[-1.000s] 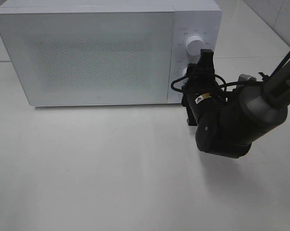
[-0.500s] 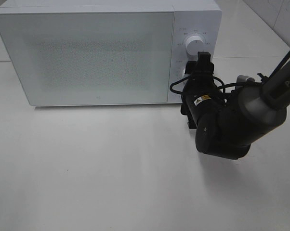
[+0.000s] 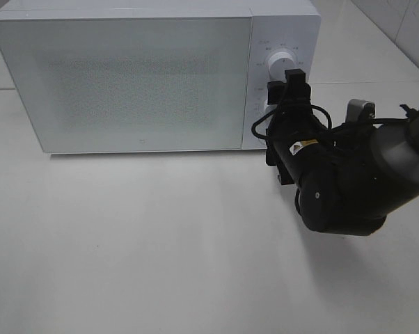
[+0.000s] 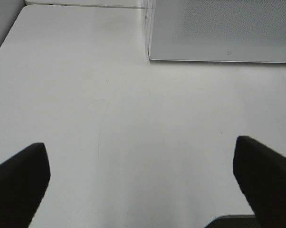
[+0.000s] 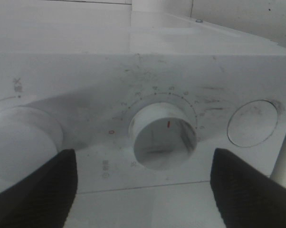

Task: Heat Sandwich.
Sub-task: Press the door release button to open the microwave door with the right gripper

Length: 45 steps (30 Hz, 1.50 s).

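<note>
The sandwich is out of view. The white microwave [image 3: 126, 76] stands at the back of the table with its door closed. My right gripper [image 3: 285, 85] is at its control panel, below the upper knob [image 3: 279, 64]. In the right wrist view the lower dial [image 5: 164, 135] sits straight ahead between the two wide-apart fingers of my right gripper [image 5: 143, 190], which is open and holds nothing. My left gripper [image 4: 142, 185] hovers open over bare table, with the microwave's corner [image 4: 219, 28] ahead of it.
On the panel, another knob [image 5: 19, 137] and a round button [image 5: 252, 123] flank the dial. The white table [image 3: 161, 243] stretches in front of the microwave. The right arm's dark body [image 3: 342, 188] hangs over the table's right side.
My right gripper's fingers have spread apart at the lower dial, and the right arm's body has shifted to the right. The left gripper has stayed open.
</note>
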Motion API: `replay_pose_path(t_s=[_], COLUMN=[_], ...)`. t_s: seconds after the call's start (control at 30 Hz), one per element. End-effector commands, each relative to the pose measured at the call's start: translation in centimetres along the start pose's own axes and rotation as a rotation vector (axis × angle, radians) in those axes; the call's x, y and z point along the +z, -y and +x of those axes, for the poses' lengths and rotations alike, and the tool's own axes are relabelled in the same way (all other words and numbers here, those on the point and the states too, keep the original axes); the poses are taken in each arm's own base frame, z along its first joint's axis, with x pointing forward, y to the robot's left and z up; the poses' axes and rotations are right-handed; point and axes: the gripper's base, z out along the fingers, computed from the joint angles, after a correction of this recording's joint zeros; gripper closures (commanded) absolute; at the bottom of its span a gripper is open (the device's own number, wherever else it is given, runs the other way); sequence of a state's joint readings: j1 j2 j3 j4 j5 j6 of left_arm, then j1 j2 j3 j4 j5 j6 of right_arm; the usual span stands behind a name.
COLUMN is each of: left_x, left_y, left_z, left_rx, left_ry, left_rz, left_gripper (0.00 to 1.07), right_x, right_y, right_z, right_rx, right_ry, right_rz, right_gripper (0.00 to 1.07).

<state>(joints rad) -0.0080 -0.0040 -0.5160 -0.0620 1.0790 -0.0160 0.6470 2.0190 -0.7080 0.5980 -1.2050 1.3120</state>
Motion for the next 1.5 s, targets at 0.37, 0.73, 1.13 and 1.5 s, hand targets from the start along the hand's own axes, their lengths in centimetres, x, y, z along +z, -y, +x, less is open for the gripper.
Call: replay_pose_path(t_s=[0.37, 0.73, 1.13, 1.5], left_x=[-0.3, -0.3, -0.3, -0.3], left_y=[0.0, 0.0, 0.0, 0.0], left_z=[0.1, 0.1, 0.1, 0.1], left_rx=[0.001, 0.001, 0.001, 0.001], left_ry=[0.03, 0.03, 0.03, 0.03], left_rz=[0.002, 0.002, 0.002, 0.002], left_gripper=[0.07, 0.07, 0.07, 0.07], right_x=[-4.6, -6.9, -8.8, -12.5], right_y=[-0.9, -2.2, -5.0, -6.4], right_z=[-1.3, -1.4, -4.6, -5.3], right_rx=[-0.231, -0.58, -1.058, -1.409], right_ry=[-0.16, -0.327, -0.467, -0.739], right_rz=[0.038, 0.192, 0.235, 0.206], right_gripper=[0.31, 0.31, 0.31, 0.31])
